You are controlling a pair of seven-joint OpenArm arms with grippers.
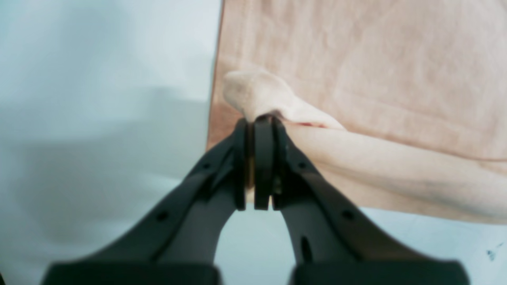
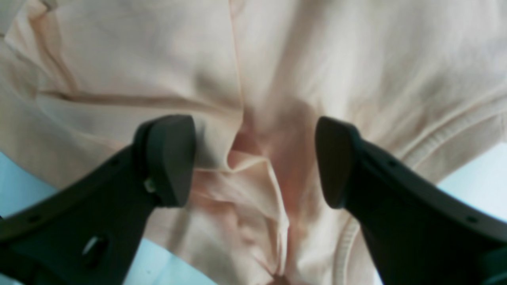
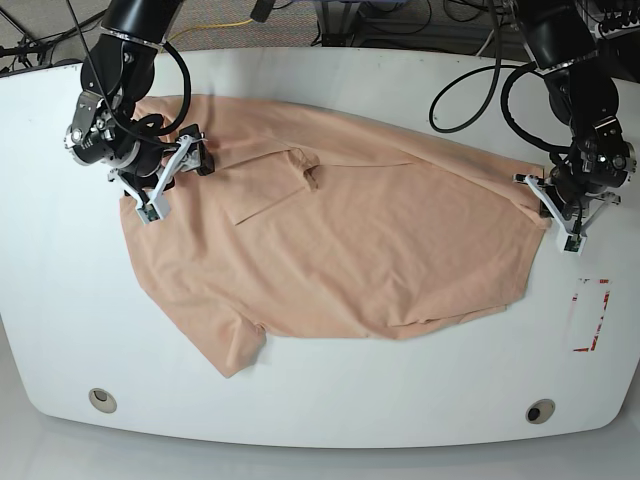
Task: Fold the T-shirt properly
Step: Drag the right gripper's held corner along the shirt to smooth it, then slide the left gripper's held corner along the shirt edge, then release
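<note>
Edge fold in hand: left side pinched, right side needs a grip.
T-shirt [image 3: 350,250] is spread across the white desk [image 3: 330,405], a band turned over along its far edge in base view. Left end effector [image 1: 250,132] is clenched on the far-right corner; right end effector [image 2: 253,160] is released, jaws apart over rumpled cloth at far left. Our read: fold is early. Next we should close the right on the matching edge, taking all layers, then pull the band taut before bringing it over. Snags: loose flap [image 3: 302,165] by the fold, bunched near-left corner [image 3: 238,345], black cable loop [image 3: 433,107] hanging by the far edge. Also there: two desk grommets [image 3: 102,400], red markings [image 3: 600,326] at right.
</note>
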